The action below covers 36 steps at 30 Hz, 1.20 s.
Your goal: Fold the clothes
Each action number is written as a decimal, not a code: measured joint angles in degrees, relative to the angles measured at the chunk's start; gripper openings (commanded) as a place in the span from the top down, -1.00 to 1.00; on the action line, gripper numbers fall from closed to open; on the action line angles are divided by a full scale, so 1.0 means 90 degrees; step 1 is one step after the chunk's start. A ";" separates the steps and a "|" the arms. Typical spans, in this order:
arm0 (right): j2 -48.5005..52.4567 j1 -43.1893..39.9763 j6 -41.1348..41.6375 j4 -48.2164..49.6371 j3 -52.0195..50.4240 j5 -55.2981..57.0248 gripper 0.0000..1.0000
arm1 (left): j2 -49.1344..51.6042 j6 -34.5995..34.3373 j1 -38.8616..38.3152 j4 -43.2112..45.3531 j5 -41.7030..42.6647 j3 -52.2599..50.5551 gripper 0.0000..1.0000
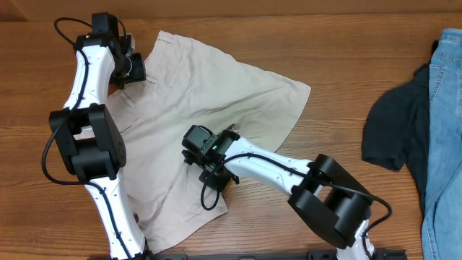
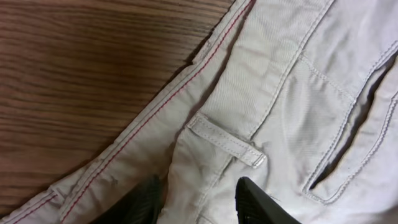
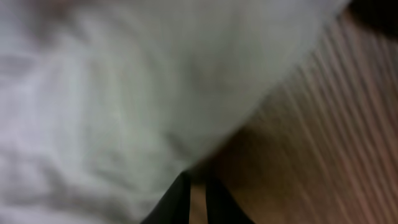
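At centre-left of the tabletop (image 1: 346, 58), the shorts (image 1: 216, 79) lie spread and rumpled, not yet folded, waistband toward 10 o'clock and legs running to 3 and 6. Well apart, at the 3 o'clock edge, sit a dark garment (image 1: 397, 130) and jeans (image 1: 444, 108); leave them be.

By my judgement you are taking hold for the first fold. Your left tool (image 2: 199, 202) is at the garment's 10 o'clock corner, fingers spread with waistband cloth between them, just below a belt loop (image 2: 227, 142) and beside the pocket slit (image 2: 348, 137); nothing is pinched. Your right tool (image 3: 198, 200) sits at the shorts' inner edge, about 5 o'clock of the garment, where cloth meets bare wood. Its fingers stand close together with a thin gap, but the view is too blurred for me to tell whether any fabric is caught.

The next move likely calls for both tools to pinch firmly. Make sure the right one has the cloth edge, then lift both together and carry one half over the other.
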 measured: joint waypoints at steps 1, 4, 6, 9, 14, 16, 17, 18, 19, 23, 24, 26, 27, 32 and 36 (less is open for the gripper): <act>0.0075 -0.0007 0.0017 0.0015 0.0022 0.0177 0.76 | 0.0000 0.0012 0.0000 -0.0015 0.0002 0.0000 0.11; 0.0087 -0.0012 0.0330 0.0070 -0.0010 0.0993 0.92 | 0.0000 0.0104 0.0000 -0.0070 0.0000 0.0002 0.10; 0.0073 -0.0075 0.0595 0.0061 -0.0085 0.1540 0.92 | 0.0000 0.0119 0.0000 -0.0080 -0.0002 0.0002 0.10; 0.0073 -0.0413 0.0862 -0.0080 -0.0155 0.2152 0.92 | 0.0000 0.0121 0.0000 -0.0075 0.0000 0.0002 0.10; 0.0066 -0.1163 0.0804 -0.0466 -0.0097 0.1872 0.27 | 0.0000 0.0121 0.0000 -0.0070 0.0000 0.0002 0.10; 0.0061 -0.1438 0.0476 -0.0714 0.0036 0.1001 0.17 | 0.0000 0.0121 0.0000 -0.0068 -0.0002 0.0002 0.09; 0.0046 -0.1450 0.0260 -0.0806 0.0036 0.0457 0.15 | 0.0000 0.0124 0.0000 -0.0068 -0.0002 0.0002 0.08; 0.0034 -0.1367 0.0061 -0.0869 0.0032 0.0061 0.15 | 0.0000 0.0124 0.0000 -0.0068 -0.0002 0.0002 0.08; 0.0002 -0.1260 -0.0129 -0.0869 0.0024 -0.0367 0.15 | 0.0000 0.0124 0.0000 -0.0070 -0.0002 0.0002 0.08; -0.0136 -0.0588 -0.0704 -0.0692 0.0019 -0.1486 0.17 | 0.0000 0.0141 0.0000 -0.0068 -0.0002 0.0002 0.07; -0.0187 -0.0379 -0.0799 -0.0602 0.0019 -0.1664 0.16 | 0.0000 0.0141 0.0000 -0.0068 -0.0002 0.0002 0.07; -0.0238 -0.0100 -0.0855 -0.0461 0.0019 -0.1758 0.17 | 0.0000 0.0141 0.0000 -0.0068 -0.0002 0.0002 0.07; -0.0248 -0.0017 -0.0809 -0.0369 0.0019 -0.1707 0.16 | 0.0000 0.0141 0.0000 -0.0070 0.0000 0.0002 0.06; -0.0248 0.0063 -0.0508 -0.0068 0.0017 -0.1146 0.50 | 0.0000 0.0141 0.0000 -0.0070 -0.0002 0.0002 0.06; -0.0005 0.0063 -0.0352 -0.0027 0.0017 -0.0597 0.92 | 0.0000 0.0141 0.0000 -0.0070 -0.0002 0.0002 0.04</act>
